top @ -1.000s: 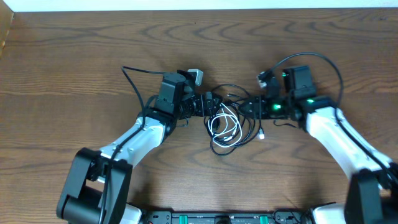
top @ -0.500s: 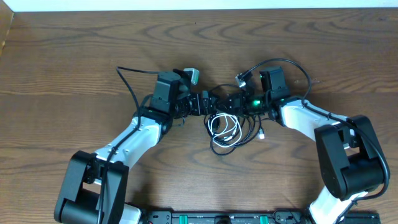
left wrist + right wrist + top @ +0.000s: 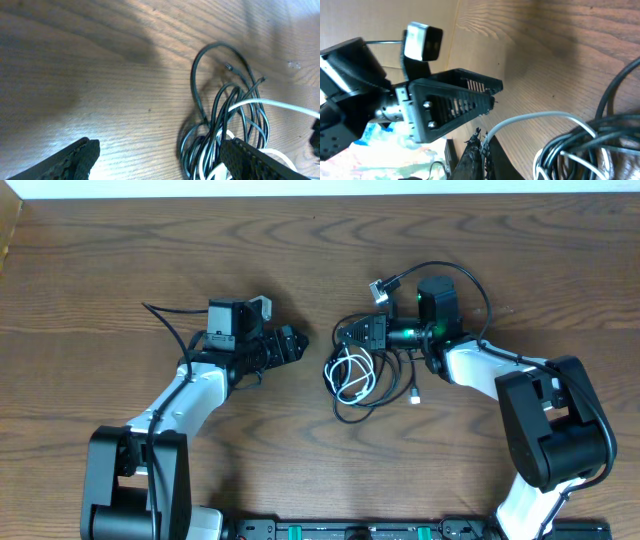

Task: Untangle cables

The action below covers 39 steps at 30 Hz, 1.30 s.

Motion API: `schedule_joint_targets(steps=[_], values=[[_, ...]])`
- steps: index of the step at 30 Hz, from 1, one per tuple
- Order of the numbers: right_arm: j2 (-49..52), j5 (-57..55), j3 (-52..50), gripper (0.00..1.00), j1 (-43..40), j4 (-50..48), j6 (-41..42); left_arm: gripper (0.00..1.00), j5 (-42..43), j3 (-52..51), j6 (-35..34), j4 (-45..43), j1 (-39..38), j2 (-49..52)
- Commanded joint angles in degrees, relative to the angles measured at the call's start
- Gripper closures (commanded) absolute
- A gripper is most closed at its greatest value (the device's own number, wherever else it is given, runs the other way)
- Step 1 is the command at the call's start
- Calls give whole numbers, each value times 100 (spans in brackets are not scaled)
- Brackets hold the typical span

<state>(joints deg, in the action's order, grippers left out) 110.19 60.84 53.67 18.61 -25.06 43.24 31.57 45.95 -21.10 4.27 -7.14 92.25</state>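
Observation:
The cables (image 3: 355, 378) lie as one tangled heap of thin black loops and a white cord (image 3: 349, 370) at the table's middle. My right gripper (image 3: 345, 337) sits at the heap's upper edge. In the right wrist view its jaws (image 3: 482, 146) are pressed together on the white cord (image 3: 535, 119), which runs out of the tips to the black loops (image 3: 600, 135). My left gripper (image 3: 293, 343) stands open to the left of the heap, apart from it. In the left wrist view the wide-set fingers (image 3: 80, 156) frame bare wood, with the heap (image 3: 225, 115) ahead on the right.
A small white plug end (image 3: 416, 394) lies just right of the heap. The left arm's gripper and camera (image 3: 445, 97) show close in front in the right wrist view. Thick black arm wires (image 3: 460, 275) arch over the right wrist.
My left gripper has drawn back to the left, away from the heap. The right gripper has moved left onto the heap and shut on the white cord. The heap has shifted slightly left.

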Motion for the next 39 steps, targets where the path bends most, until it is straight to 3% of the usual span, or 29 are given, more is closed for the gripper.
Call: schedule_joint_targets(steps=[1,6,14,18,22,27,31,39], values=[[-409,254,105,99,-247,-44,-227,16,39,24,52,87,37,-70],[-1193,-234,105,98,-629,345,-645,15,42,24,50,170,37,-70],[-2881,-1814,107,99,-1073,2583,-1816,16,83,24,50,238,35,-70],[-3613,-1888,107,99,-1158,3062,-2100,16,127,24,50,238,31,-70],[-4133,-1930,107,99,-1143,3534,-2120,16,925,24,52,225,33,-70],[-4041,-2828,105,99,-1139,4922,-1797,16,2087,24,330,164,31,-70],[-3499,-3209,96,99,-1141,5777,-1711,16,2092,24,328,168,31,-70],[-1943,-3960,96,99,-1154,5453,-1711,16,2199,24,308,168,-221,-70]])
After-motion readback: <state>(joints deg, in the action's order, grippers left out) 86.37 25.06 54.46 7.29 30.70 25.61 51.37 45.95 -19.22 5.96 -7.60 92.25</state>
